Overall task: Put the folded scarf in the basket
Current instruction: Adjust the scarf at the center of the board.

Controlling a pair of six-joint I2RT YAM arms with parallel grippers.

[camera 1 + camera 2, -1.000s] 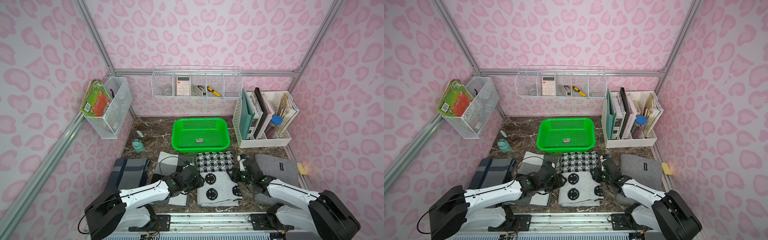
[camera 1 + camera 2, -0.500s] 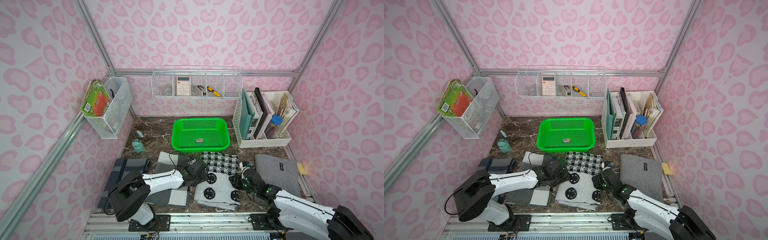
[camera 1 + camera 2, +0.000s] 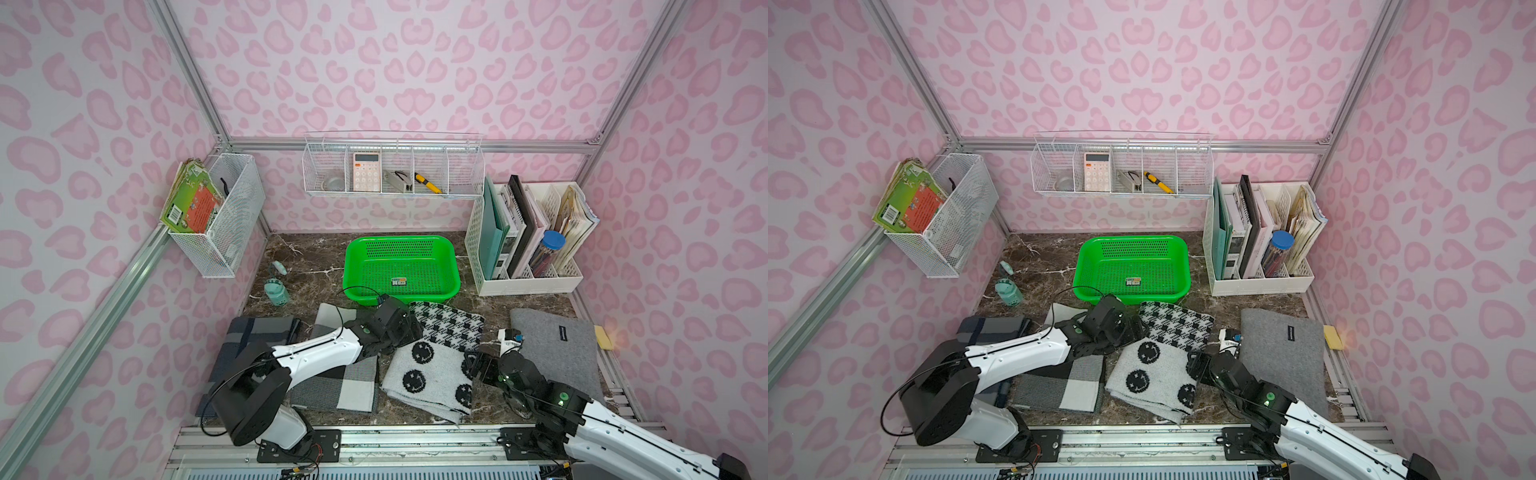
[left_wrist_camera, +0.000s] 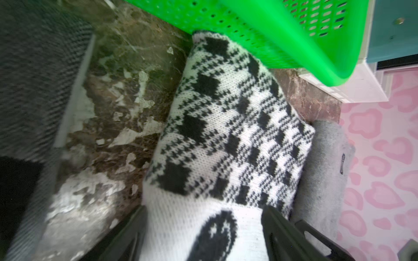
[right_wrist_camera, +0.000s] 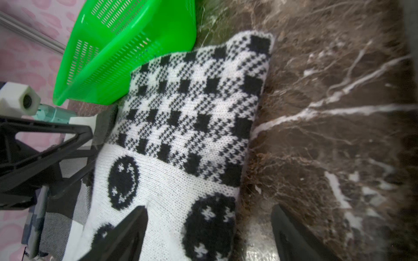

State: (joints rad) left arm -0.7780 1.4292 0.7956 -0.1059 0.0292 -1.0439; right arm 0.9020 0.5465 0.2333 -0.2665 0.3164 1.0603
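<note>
The folded scarf (image 3: 432, 357) — black and white knit, houndstooth at the far end and smiley faces at the near end — lies flat on the marble worktop (image 3: 307, 266), its far edge touching the near wall of the green basket (image 3: 440, 245); the basket holds nothing but its small label sticker, so the placing is not yet done; the left claw (image 4: 203, 235) stands with its jaws apart, straddling the scarf's left edge near the join of the two patterns, the fabric lying between them but not pinched, as the left wrist view shows; the right claw (image 5: 208, 230) is likewise spread wide at the scarf's right edge, one finger over the knit and the other over bare marble; neither holds anything; judging from this, what remains is the whole of the carry — closing on both sides, lifting the folded piece together so it keeps its shape, and lowering it over the rim into the basket; other folded cloths lie to either side and are not involved
</note>
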